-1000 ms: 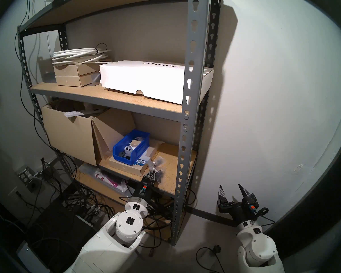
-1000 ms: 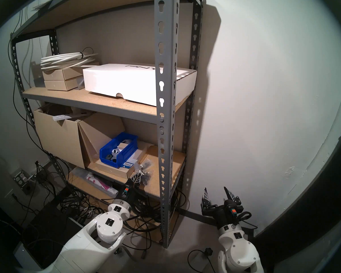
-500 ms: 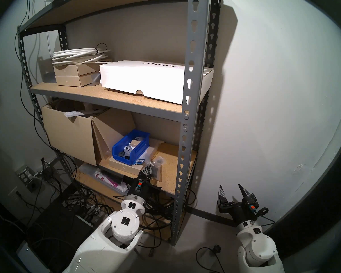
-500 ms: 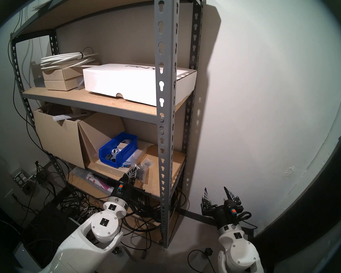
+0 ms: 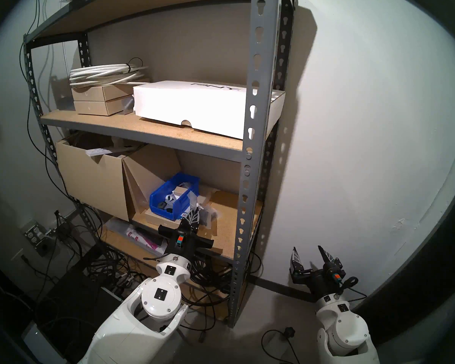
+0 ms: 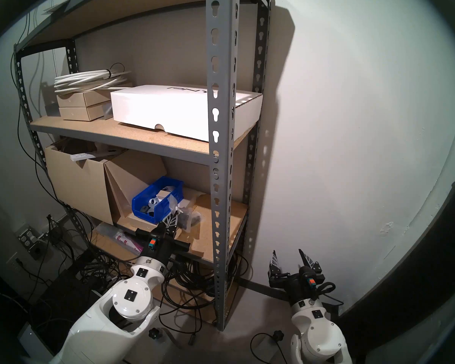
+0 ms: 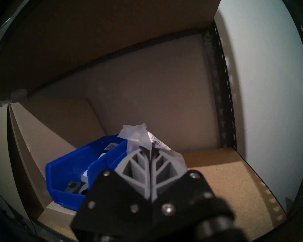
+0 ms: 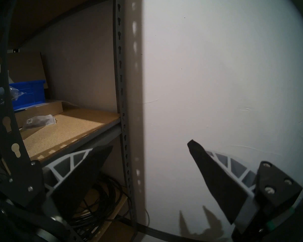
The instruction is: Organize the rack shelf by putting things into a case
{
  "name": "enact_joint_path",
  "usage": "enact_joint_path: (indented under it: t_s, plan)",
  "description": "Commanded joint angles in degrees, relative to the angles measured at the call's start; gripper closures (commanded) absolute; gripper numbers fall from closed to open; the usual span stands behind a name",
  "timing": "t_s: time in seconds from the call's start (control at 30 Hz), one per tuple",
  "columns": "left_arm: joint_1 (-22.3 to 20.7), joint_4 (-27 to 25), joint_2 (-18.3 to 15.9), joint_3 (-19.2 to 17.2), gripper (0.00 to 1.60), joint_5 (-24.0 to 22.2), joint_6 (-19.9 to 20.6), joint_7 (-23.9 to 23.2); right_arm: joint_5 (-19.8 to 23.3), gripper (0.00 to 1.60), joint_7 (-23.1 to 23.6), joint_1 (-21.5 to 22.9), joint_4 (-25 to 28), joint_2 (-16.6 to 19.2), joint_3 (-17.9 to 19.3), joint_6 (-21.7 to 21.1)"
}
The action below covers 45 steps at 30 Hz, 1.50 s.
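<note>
The blue bin (image 5: 158, 198) sits on a flat tan box on the grey rack's (image 5: 255, 93) lower board, with small items inside. My left gripper (image 5: 195, 214) is shut on a clear plastic bag (image 5: 193, 199) of black pieces and holds it up at the bin's right front corner. The left wrist view shows the fingers (image 7: 142, 166) closed on the bag (image 7: 138, 138) beside the bin (image 7: 65, 170). A second bag (image 8: 38, 122) with a white label lies on the board. My right gripper (image 5: 307, 248) is open and empty, right of the rack near the wall.
One big open tan cardboard box stands left of the bin. A large white box (image 5: 189, 106), small tan boxes and a white cable coil (image 5: 105, 73) fill the shelf above. Tangled cables (image 5: 111, 266) cover the floor. The rack's front upright (image 8: 5, 122) stands beside my right gripper.
My left gripper rose almost straight up, lifting one bag off the board. The right arm has not moved.
</note>
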<state>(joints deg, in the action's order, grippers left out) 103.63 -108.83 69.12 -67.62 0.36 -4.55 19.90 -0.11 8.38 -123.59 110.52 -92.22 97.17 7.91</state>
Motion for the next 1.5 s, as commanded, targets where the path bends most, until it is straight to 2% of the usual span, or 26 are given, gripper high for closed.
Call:
enact_joint_path:
  t_s: [0.0,0.37,0.63,0.93,1.0,1.07,1.13,1.2,1.3,1.47]
  plan:
    - [-0.84,-4.70,-0.61,-1.82,1.60,-0.46,-1.24,0.23,0.01,0.00,0.01,0.11,1.04,0.01,0.00,0.18]
    - [-1.26,-6.51,-2.84,-5.17,1.60,-3.22,-1.14,-0.84,0.01,0.00,0.00,0.08,1.08,0.01,0.00,0.15]
    - [-0.74,-7.78,-4.12,-8.19,1.60,-7.93,-2.12,-3.09,0.01,0.00,0.00,0.09,1.07,0.01,0.00,0.16]
    - [0.19,-8.17,-6.88,-13.21,1.60,-16.80,-3.15,-8.46,0.01,0.00,0.00,0.09,1.08,0.01,0.00,0.16]
    - [0.24,-7.60,-7.82,-14.93,1.60,-20.05,-3.22,-10.76,0.01,0.00,0.00,0.09,1.08,0.01,0.00,0.16]
    - [0.22,-7.31,-8.24,-15.40,1.60,-20.86,-3.42,-11.66,0.01,0.00,0.00,0.08,1.08,0.01,0.00,0.15]
    - [0.15,-6.49,-9.23,-16.85,1.60,-23.72,-3.57,-14.28,0.01,0.00,0.00,0.08,1.09,0.01,0.00,0.15]
    - [0.06,-6.15,-9.71,-17.19,1.60,-24.26,-3.68,-15.17,0.01,0.00,0.00,0.08,1.09,0.01,0.00,0.15]
    - [-0.43,-4.59,-10.09,-18.83,1.60,-27.44,-3.19,-17.36,0.01,0.00,0.00,0.07,1.10,0.01,0.00,0.14]
    - [-1.28,-2.94,-11.44,-19.62,1.60,-28.69,-2.35,-19.74,0.01,0.00,0.00,0.07,1.11,0.01,0.00,0.13]
